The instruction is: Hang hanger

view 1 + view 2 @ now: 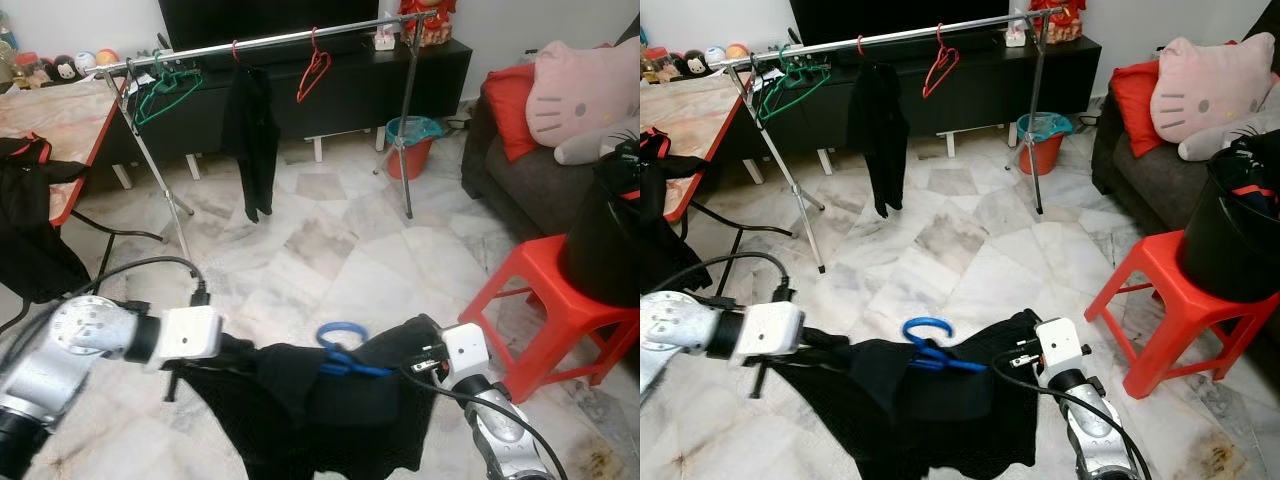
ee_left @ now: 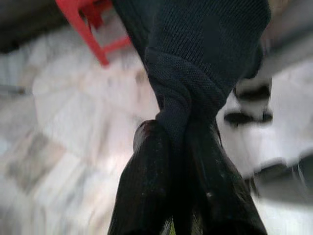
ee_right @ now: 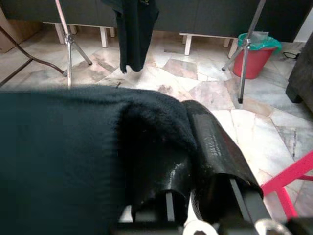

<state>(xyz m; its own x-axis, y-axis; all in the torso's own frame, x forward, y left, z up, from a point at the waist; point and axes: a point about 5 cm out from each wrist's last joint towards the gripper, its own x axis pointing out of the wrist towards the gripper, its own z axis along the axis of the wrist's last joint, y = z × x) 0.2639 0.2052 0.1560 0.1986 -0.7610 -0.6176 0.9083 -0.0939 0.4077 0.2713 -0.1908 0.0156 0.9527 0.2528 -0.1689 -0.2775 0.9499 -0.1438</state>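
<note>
Rail (image 1: pixel 270 40) stands well beyond black garment (image 1: pixel 330 410), which hides most of blue hanger (image 1: pixel 342 335). Left gripper (image 2: pixel 183 147) and right gripper (image 3: pixel 193 161) each pinch that garment's cloth. No writing legible.

Head cameras look down; wrist cameras sit close on black garment (image 2: pixel 195 58).

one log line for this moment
left gripper: shut on black garment | right gripper: shut on garment | blue hanger: in garment | rack: ahead
</note>
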